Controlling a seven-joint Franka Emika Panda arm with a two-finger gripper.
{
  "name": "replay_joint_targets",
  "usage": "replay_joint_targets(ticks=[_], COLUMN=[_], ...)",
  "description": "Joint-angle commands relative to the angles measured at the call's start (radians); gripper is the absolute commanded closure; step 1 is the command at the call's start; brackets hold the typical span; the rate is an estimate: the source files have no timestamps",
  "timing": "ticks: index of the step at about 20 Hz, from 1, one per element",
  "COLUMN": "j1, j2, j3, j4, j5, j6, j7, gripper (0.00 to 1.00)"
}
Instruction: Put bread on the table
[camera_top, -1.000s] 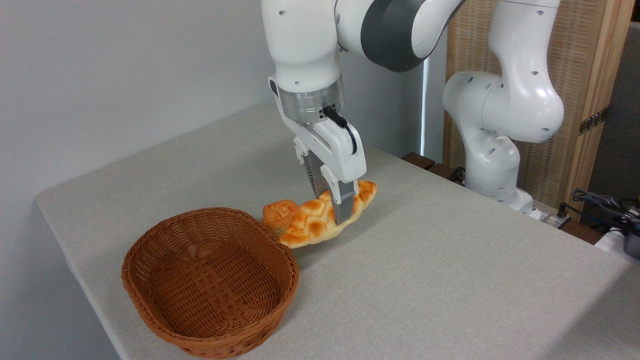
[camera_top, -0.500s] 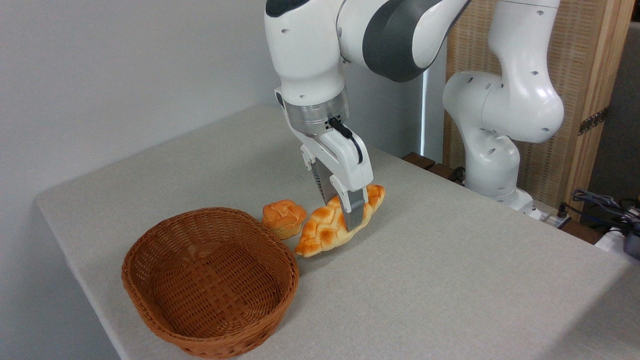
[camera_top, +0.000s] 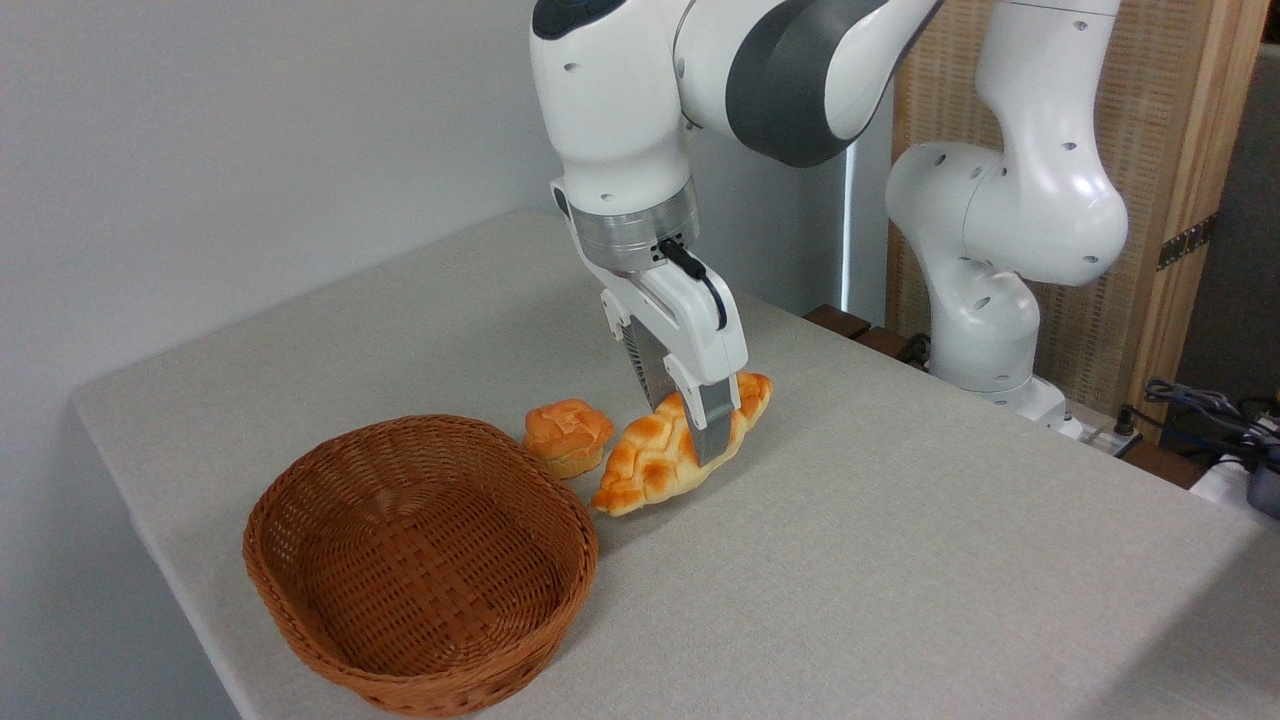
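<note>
- Spreading across most of the view, the large flat table (camera_top: 900, 560) wears a light grey-beige cloth and carries everything else.
- Rising from its base at the table's far right edge, the white and grey jointed robot arm (camera_top: 1000, 200) bends over the tabletop and points its wrist downward.
- Sitting at the near left corner, the brown woven wicker basket (camera_top: 420, 560) is oval and shows only its woven floor.
- Lying on the table just right of the basket, the long braided bread (camera_top: 655, 460), pale golden with orange-brown patches, is tilted, its near tip low by the basket and its far tip raised.
- Clenched across the loaf's middle, the white two-finger gripper (camera_top: 705, 440) grasps the bread, one grey finger (camera_top: 715, 430) crossing its front.
- Resting between basket and loaf, a small round orange bun (camera_top: 567, 435) stands close to both; whether it touches either is unclear.
</note>
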Motion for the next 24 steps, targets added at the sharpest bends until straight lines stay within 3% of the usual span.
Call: replay_joint_targets(ticks=[1, 14, 20, 22, 24], j1=[-0.008, -0.011, -0.013, -0.014, -0.016], j2=[-0.019, -0.022, 0.004, 0.058, 0.162], j3=[0.009, 0.004, 0.005, 0.007, 0.001], j4=[-0.012, 0.024, 0.188, 0.294, 0.463], j5=[0.011, 0.01, 0.007, 0.004, 0.001], j6=[0.012, 0.012, -0.003, -0.048, -0.143], j7=[0.009, 0.001, -0.062, -0.08, -0.138], gripper=[0.0, 0.0, 0.0, 0.0, 0.0])
